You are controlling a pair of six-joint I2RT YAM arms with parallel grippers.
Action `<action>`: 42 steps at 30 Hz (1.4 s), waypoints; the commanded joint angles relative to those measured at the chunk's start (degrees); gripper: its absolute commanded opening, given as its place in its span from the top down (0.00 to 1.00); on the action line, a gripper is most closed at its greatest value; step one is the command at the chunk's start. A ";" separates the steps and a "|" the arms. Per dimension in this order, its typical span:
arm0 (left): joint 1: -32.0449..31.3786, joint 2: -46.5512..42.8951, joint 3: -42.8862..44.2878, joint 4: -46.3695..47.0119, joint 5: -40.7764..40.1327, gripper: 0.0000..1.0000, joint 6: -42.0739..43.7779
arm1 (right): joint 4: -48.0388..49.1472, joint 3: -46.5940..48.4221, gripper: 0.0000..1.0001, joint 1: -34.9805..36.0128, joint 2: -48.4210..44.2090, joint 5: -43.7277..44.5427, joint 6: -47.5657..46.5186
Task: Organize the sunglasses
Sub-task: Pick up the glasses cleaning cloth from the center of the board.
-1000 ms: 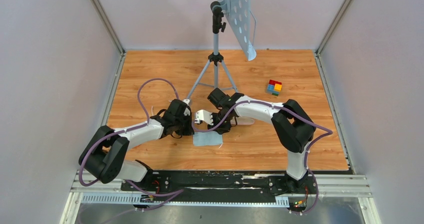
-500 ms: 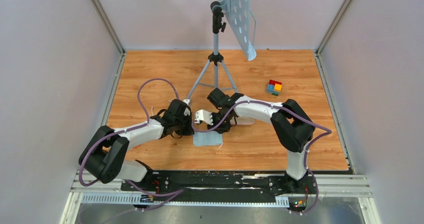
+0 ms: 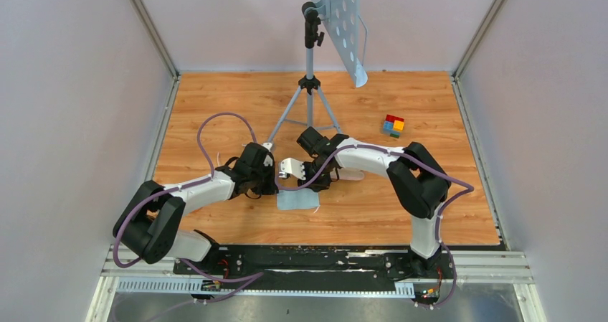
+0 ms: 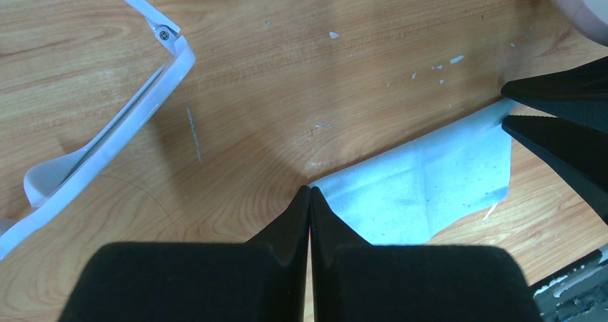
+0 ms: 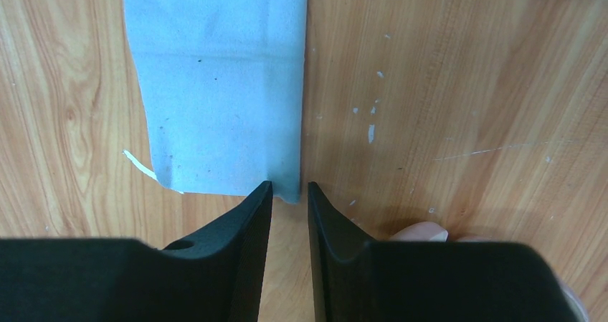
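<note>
Your inventory, on the wood-grain counter (image 3: 215, 107):
- One cloth (image 3: 297, 199), light blue-grey, creased, lying flat at the front middle.
- One case (image 4: 584, 3), pale pink, near a corner of the cloth, and you see only its edge.
- One tripod (image 3: 310, 85), standing at the back middle and carrying a tilted perforated panel (image 3: 337, 13).
- One block cube (image 3: 393, 125), red, yellow, blue and green, right of the tripod and well apart from the cloth.
- White flecks on the wood by the cloth.
</note>
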 commanded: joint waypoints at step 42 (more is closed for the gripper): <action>-0.94 -4.61 0.13 3.56 4.20 1.00 -2.26 | -3.88 -4.46 1.00 0.90 -11.44 -0.71 1.02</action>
